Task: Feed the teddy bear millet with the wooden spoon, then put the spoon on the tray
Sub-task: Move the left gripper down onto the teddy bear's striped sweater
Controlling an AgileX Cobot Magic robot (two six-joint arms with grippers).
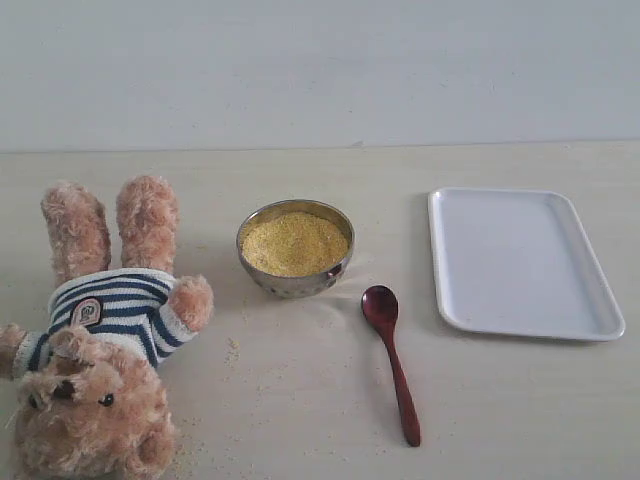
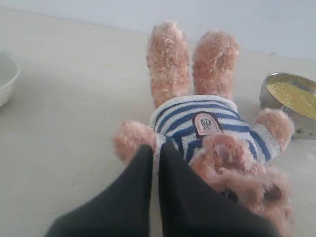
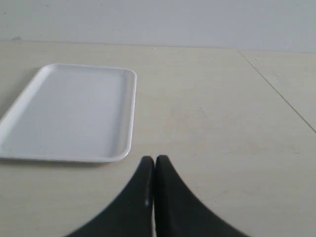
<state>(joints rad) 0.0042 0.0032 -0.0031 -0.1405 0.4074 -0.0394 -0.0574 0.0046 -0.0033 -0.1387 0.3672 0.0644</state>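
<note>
Both arms' jaws are together, empty; millet (image 1: 295, 243) sits between teddy bear (image 1: 105, 330) and wooden spoon (image 1: 395, 365), perhaps a white dish (image 2: 6, 81) nearby.

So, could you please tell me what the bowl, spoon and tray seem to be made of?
The bowl looks like polished metal: silvery, reflective wall. The spoon appears to be lacquered wood: dark reddish-brown, glossy. The tray is probably plastic: smooth, uniform white.
</note>
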